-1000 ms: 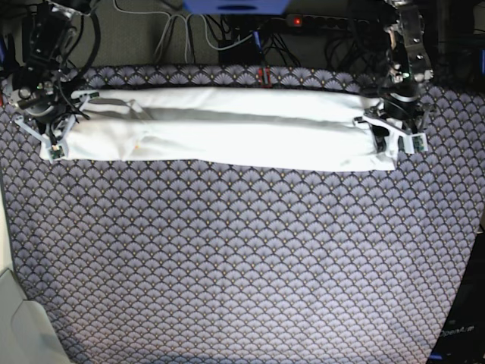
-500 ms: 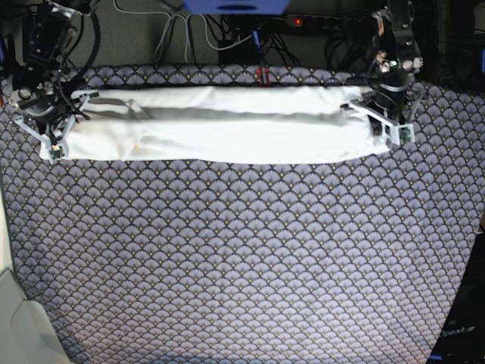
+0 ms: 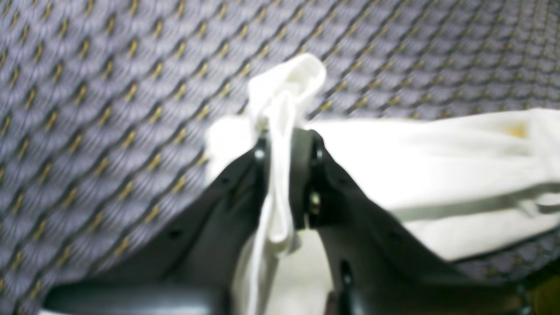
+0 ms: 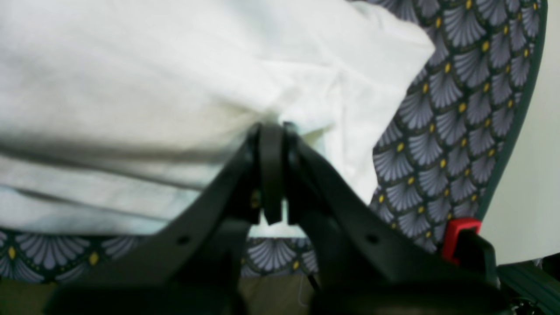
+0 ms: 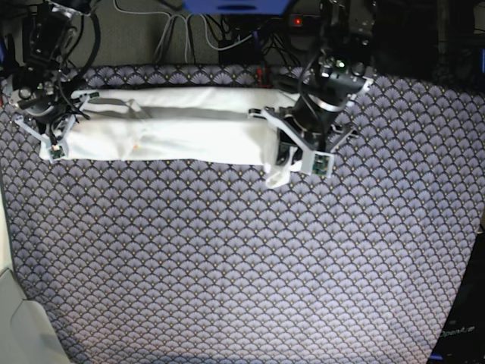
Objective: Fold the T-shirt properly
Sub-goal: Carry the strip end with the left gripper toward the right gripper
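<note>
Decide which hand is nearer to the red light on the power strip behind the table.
Left. The left hand holds the T-shirt almost below the red light; the right hand sits at the shirt's far end.

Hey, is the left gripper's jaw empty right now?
No, the left gripper is pinched on a bunched white fold of the T-shirt, which sticks up between its fingers in the left wrist view.

T-shirt print hidden; wrist views blurred

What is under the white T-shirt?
The T-shirt lies on the scale-patterned cloth, with its end pinched in the left gripper. Whatever lies beneath the cloth is covered.
</note>
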You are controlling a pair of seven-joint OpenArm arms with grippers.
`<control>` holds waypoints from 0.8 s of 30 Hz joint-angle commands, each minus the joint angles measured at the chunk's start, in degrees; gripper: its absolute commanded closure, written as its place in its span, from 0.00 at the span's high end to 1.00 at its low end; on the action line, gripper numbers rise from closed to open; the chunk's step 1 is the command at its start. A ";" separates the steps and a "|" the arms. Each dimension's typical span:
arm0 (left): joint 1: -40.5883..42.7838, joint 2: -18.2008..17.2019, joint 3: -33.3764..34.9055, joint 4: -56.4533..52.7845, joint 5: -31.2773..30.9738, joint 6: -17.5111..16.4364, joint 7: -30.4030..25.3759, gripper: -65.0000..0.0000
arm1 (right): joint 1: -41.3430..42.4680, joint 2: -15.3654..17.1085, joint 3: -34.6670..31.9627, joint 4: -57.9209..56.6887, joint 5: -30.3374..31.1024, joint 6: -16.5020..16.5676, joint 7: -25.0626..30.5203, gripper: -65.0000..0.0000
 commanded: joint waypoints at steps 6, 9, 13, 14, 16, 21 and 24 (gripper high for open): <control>-3.95 0.26 7.31 -1.15 -0.53 2.31 -0.96 0.00 | 0.50 0.59 0.20 0.82 0.18 -0.25 0.70 0.00; -5.88 0.17 12.50 -3.35 -0.71 8.55 -0.96 0.00 | 0.50 0.59 0.20 0.82 0.18 -0.25 0.70 0.00; -8.43 0.08 18.74 -5.72 -1.06 12.42 -1.22 0.00 | 0.50 0.59 0.20 0.82 0.18 -0.25 0.70 0.00; -8.70 0.17 19.97 -6.16 -1.06 12.77 -1.31 0.00 | 0.50 0.59 0.20 0.82 0.18 -0.25 0.70 0.00; -9.75 0.26 22.17 -7.48 -1.06 13.39 -1.49 0.00 | 0.50 0.59 0.20 0.82 0.18 -0.25 0.70 0.00; -11.51 0.26 26.04 -10.12 -1.14 16.29 -1.57 0.00 | 0.42 0.59 0.11 0.82 0.09 -0.25 0.70 0.00; -11.95 0.35 26.39 -10.64 -1.14 16.29 -1.57 0.01 | 0.24 0.68 0.11 0.82 0.09 -0.25 0.70 0.00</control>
